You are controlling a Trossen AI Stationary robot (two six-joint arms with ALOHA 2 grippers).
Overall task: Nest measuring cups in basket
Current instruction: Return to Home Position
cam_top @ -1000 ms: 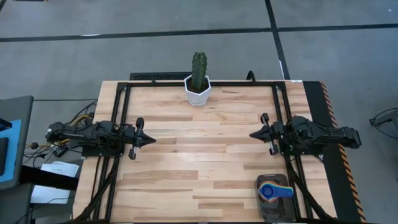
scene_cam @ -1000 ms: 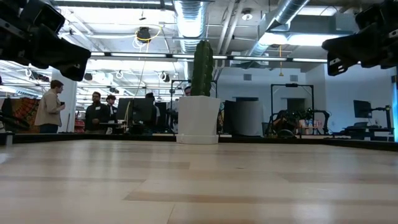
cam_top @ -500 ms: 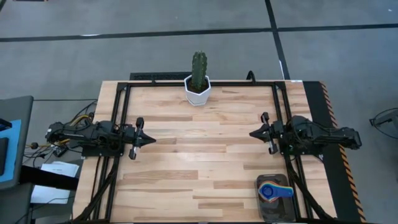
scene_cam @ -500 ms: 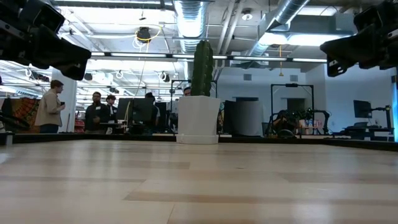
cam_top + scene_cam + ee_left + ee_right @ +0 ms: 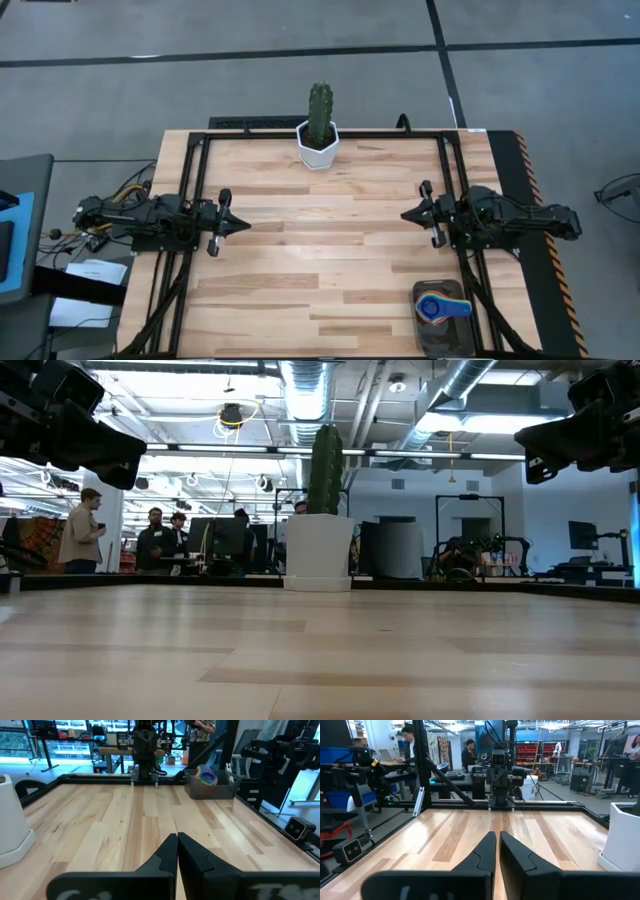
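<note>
Near the right front corner of the tabletop (image 5: 320, 255) sits the basket (image 5: 440, 339), its long axis running from the near edge toward the far edge. The cups (image 5: 450, 292) lie inside it, nested into one stack with their bowls facing up. A blue cup (image 5: 432, 308) tops the stack. Its flat handle points toward the right edge of the tabletop, so the cup's long axis lies crosswise to the basket's. Slivers of yellow, green and red show along the far side of the stack beneath it. The left wrist view shows the basket (image 5: 215, 791) far across the boards, the coloured cups (image 5: 206, 774) rising above its wall.

The left end effector (image 5: 243, 226) hangs at the left side of the tabletop, about midway between the near and far edges. Its fingers are pressed together and point toward the middle. The right end effector (image 5: 406, 214) faces it from the right side, fingers slightly open, holding nothing and well apart from the basket. Both are raised clear of the boards.

A white pot (image 5: 318, 148) with a cactus (image 5: 319, 108) stands at the middle of the far edge.
</note>
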